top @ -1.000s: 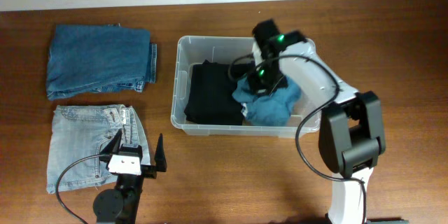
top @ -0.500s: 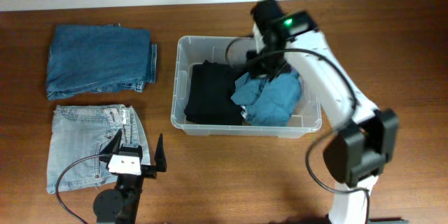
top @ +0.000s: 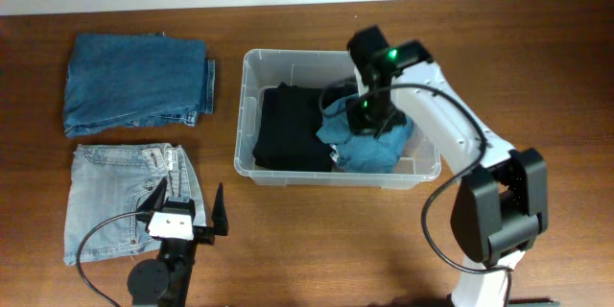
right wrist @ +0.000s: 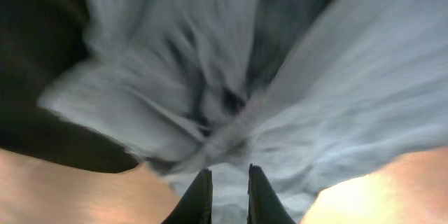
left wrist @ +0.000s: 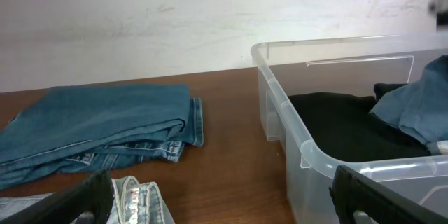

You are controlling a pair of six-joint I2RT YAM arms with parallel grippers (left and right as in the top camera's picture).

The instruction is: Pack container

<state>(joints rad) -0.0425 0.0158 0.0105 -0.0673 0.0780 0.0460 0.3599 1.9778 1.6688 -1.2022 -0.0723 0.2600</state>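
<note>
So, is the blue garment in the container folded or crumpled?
Crumpled: the blue garment lies bunched in the container beside the folded black garment.

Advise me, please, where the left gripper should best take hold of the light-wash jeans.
Pinch the light-wash jeans at their waistband, from above with the left gripper open across it: they lie flat, and that thick band likely offers a bite.

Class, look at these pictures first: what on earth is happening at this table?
The right arm reaches into the clear container, its pincer closed to a slit just above a crumpled blue garment that lies beside a folded black garment. The blurred wrist view does not show whether it pinches the cloth. The left pincer rests open near the table's front edge, holding nothing. Folded dark jeans and lighter jeans lie outside the container, not yet packed.
</note>
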